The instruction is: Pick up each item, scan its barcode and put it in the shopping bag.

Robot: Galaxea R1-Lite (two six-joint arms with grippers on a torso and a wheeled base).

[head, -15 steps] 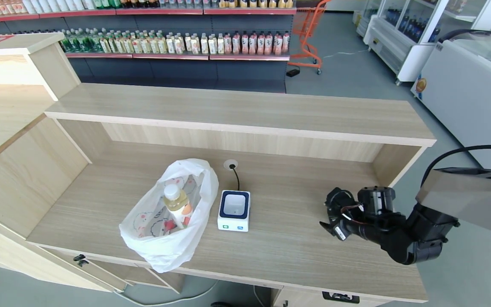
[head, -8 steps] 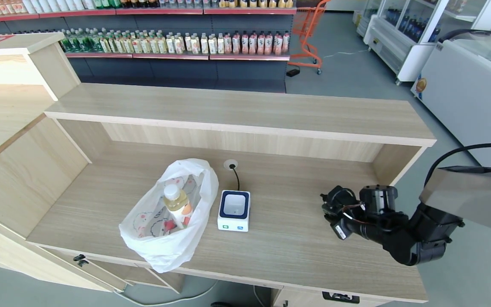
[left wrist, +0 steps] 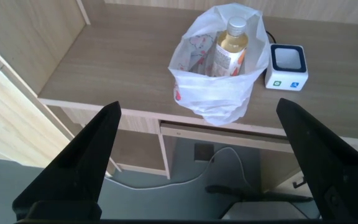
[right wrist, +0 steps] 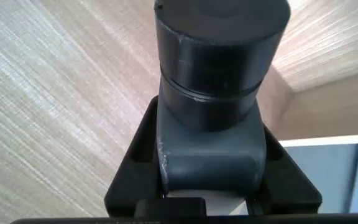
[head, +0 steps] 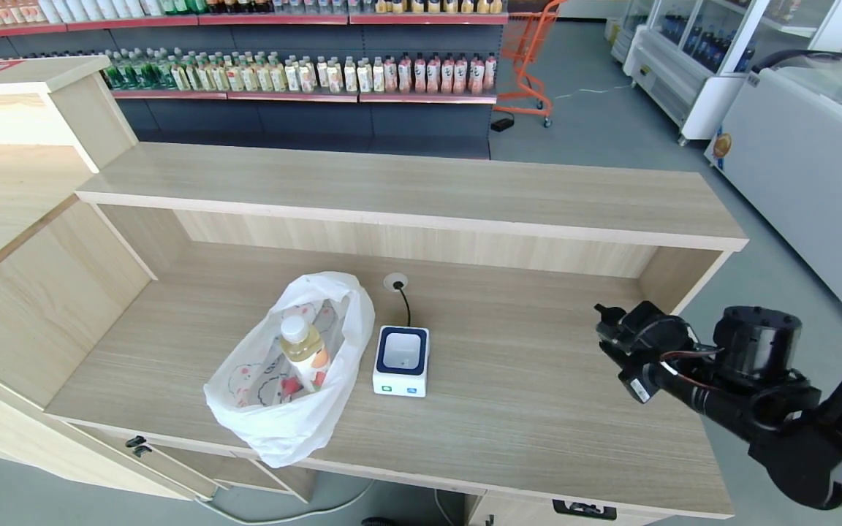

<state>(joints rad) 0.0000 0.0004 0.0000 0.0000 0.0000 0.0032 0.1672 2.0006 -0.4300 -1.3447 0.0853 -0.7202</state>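
Note:
A white plastic shopping bag stands open on the wooden counter. A yellow drink bottle with a white cap stands upright inside it. To the bag's right sits a small white barcode scanner with a dark window on top. My right gripper hangs over the counter's right end, far from the scanner, with a dark object held in it. In the left wrist view my left gripper is open and empty, off the counter's front edge, facing the bag, the bottle and the scanner.
A raised ledge runs along the counter's back and wooden side walls close both ends. The scanner's black cable runs back to a grommet. Shelves of bottles and freezers stand farther off.
My right arm has moved mostly upward, over the counter's right end. The bag, bottle and scanner have not moved.

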